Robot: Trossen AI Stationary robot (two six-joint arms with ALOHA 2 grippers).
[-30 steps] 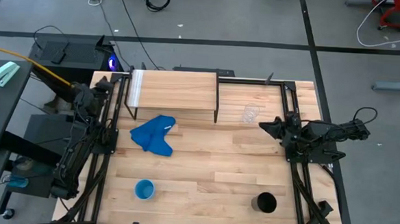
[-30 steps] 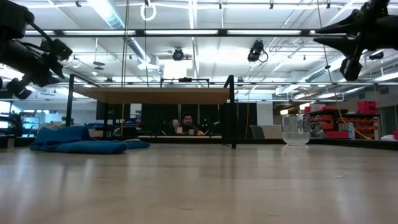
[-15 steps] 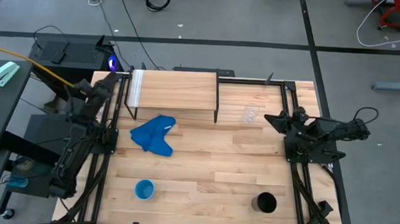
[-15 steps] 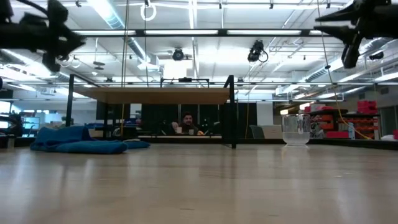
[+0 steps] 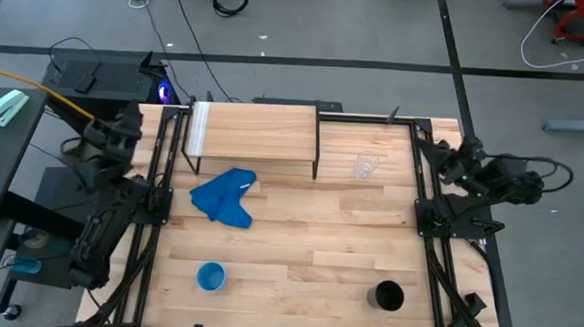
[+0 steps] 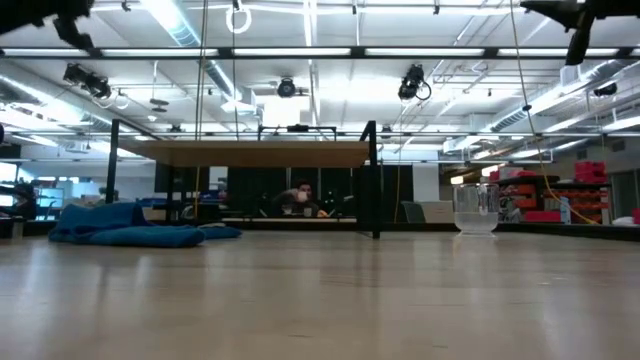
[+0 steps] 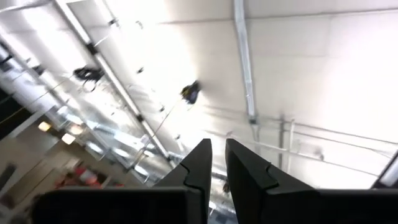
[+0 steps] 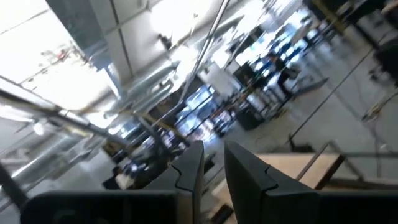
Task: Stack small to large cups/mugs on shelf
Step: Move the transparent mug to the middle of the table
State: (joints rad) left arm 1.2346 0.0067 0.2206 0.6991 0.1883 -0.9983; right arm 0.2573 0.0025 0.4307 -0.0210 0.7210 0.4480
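Judging from the high view, no cup is in hand yet, so the step is the first pick. The small clear cup (image 5: 365,165) stands on the table (image 5: 308,239) just right of the shelf (image 5: 254,129). The light blue cup (image 5: 211,275) and the black cup (image 5: 388,296) stand well apart along the near edge. Nothing sits on the shelf. You should build the order the task asks for, approach each cup from directly above, and widen the fingers before descending. Keep clear of the blue cloth (image 5: 225,195) lying in front of the shelf. The left claw (image 5: 126,127) is folded back over the table's left edge, and the right claw (image 5: 450,158) over the right edge, near the clear cup.

From the low view, the clear cup (image 6: 476,208) stands upright and the shelf (image 6: 255,153) top is bare. Both arms show only at the upper corners, high above the table.

From the left wrist view, the left claw (image 7: 217,148) points up at the ceiling, its fingers nearly pressed together and pinching nothing.

From the right wrist view, the right claw (image 8: 213,149) is tilted up toward the room, its fingers likewise nearly together and empty.
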